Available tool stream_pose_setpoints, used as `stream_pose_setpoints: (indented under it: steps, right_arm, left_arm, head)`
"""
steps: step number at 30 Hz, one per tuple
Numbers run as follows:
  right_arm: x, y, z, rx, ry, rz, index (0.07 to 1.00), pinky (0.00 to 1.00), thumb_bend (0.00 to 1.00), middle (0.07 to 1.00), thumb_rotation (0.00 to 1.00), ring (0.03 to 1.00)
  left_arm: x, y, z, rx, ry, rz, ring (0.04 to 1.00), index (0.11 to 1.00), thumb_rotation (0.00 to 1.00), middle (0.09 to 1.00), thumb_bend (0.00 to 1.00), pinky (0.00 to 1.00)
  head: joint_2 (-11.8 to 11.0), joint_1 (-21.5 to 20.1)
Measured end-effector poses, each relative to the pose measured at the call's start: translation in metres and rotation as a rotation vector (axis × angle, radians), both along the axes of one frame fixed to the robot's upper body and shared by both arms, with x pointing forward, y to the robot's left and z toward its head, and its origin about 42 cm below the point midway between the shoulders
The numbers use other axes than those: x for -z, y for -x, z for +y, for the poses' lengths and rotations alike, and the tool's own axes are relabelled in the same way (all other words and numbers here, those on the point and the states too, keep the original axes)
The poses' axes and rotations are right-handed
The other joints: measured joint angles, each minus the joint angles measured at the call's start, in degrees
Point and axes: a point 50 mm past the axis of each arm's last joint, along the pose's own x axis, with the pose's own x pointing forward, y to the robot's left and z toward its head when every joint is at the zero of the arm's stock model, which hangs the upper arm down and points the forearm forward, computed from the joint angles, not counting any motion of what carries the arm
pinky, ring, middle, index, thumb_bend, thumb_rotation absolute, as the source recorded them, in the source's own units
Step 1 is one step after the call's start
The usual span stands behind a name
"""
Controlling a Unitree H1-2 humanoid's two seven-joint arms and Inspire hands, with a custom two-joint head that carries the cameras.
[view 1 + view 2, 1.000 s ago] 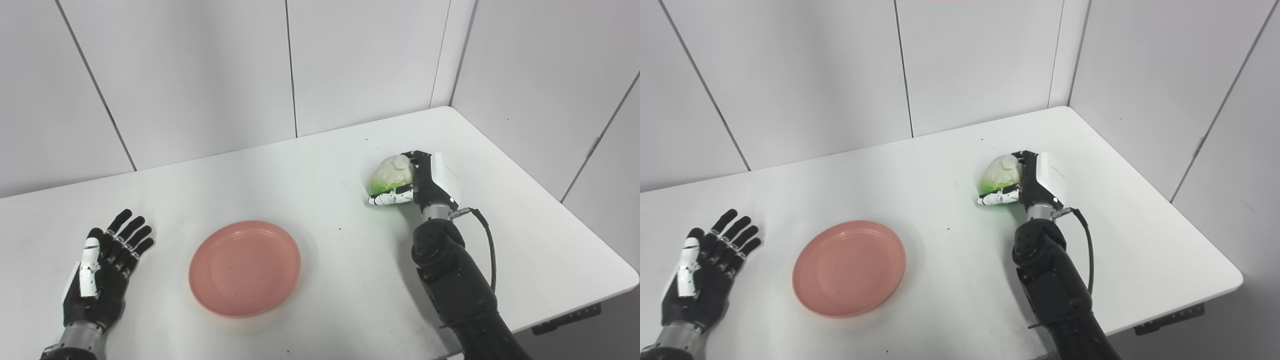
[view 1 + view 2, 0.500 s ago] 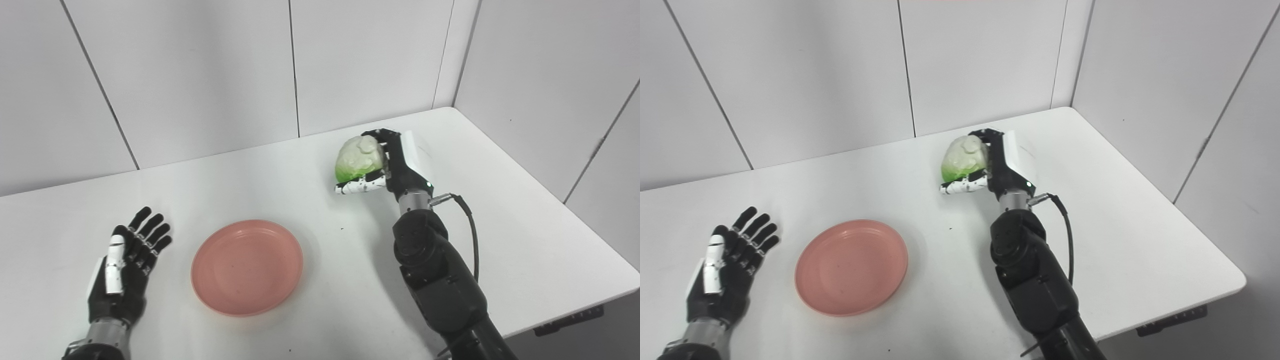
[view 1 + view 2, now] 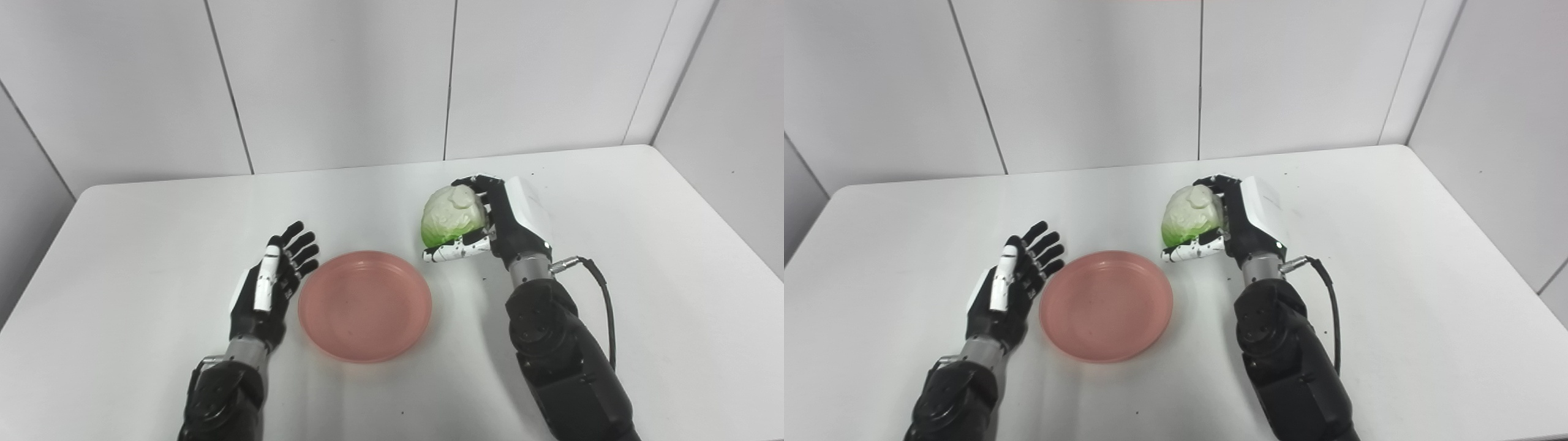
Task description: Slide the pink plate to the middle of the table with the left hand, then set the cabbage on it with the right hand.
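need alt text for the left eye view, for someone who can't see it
The robot's right hand holds a pale green cabbage just right of an empty pink plate on a white table. Its left hand rests open beside the plate's left rim, fingers spread.

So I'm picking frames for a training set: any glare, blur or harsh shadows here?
Left eye view: even, soft light; the plate and cabbage are sharp, with only faint shadows on the table. Right eye view: much the same, the right hand and left hand crisp, no blown-out glare; wall panel lines bow slightly toward the edges.
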Motion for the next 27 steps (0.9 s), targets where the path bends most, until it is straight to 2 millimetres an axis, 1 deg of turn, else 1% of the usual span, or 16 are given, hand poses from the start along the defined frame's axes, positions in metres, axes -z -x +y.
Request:
stream_pose_setpoints:
  steps: [2,4,7,12,15,18,21,24,27]
  right_arm:
    - [0.001,0.001,0.007,-0.036,0.002,0.004,0.532,0.36,0.51,0.486,0.00,0.379]
    - [0.003,0.002,0.015,-0.073,-0.002,0.001,0.535,0.37,0.51,0.488,0.00,0.379]
    - [0.004,0.004,0.026,-0.115,-0.015,0.012,0.536,0.37,0.51,0.484,0.00,0.383]
    - [0.007,0.009,0.043,-0.180,0.001,0.032,0.550,0.34,0.51,0.482,0.00,0.369]
    - [0.008,0.012,0.050,-0.212,0.001,0.032,0.553,0.33,0.51,0.480,0.00,0.363]
    - [0.009,0.014,0.056,-0.242,0.007,0.025,0.555,0.31,0.51,0.473,0.00,0.359]
    - [0.016,0.015,0.065,-0.260,0.025,0.048,0.555,0.29,0.51,0.467,0.00,0.352]
    - [0.021,0.015,0.072,-0.276,0.033,0.067,0.555,0.25,0.51,0.461,0.00,0.343]
    - [0.025,0.015,0.076,-0.277,0.055,0.074,0.555,0.24,0.51,0.461,0.00,0.340]
  left_arm:
    - [0.000,0.000,-0.006,0.001,-0.008,0.000,0.852,0.844,1.00,0.856,0.41,0.85]
    - [0.000,0.001,-0.010,0.003,-0.004,0.001,0.852,0.844,1.00,0.856,0.42,0.85]
    - [-0.001,0.001,-0.017,0.001,-0.016,0.002,0.843,0.837,1.00,0.850,0.43,0.85]
    - [-0.002,0.001,-0.023,0.002,-0.032,0.004,0.838,0.834,1.00,0.848,0.43,0.83]
    - [-0.003,0.000,-0.026,0.007,-0.033,0.009,0.844,0.832,1.00,0.853,0.43,0.83]
    - [-0.003,0.000,-0.027,0.007,-0.028,0.010,0.843,0.823,1.00,0.849,0.43,0.83]
    - [-0.003,0.000,-0.032,-0.001,-0.011,0.013,0.834,0.811,1.00,0.840,0.41,0.82]
    - [-0.004,0.001,-0.038,0.001,0.001,0.017,0.837,0.815,1.00,0.846,0.41,0.82]
    - [-0.004,0.001,-0.038,0.002,0.002,0.021,0.845,0.822,1.00,0.852,0.41,0.83]
  head:
    - [0.1,0.2]
    - [0.4,2.1]
    - [0.6,3.1]
    - [0.8,4.1]
    - [1.1,5.0]
    - [1.2,5.3]
    - [1.3,5.3]
    - [1.6,4.8]
    - [1.7,4.4]
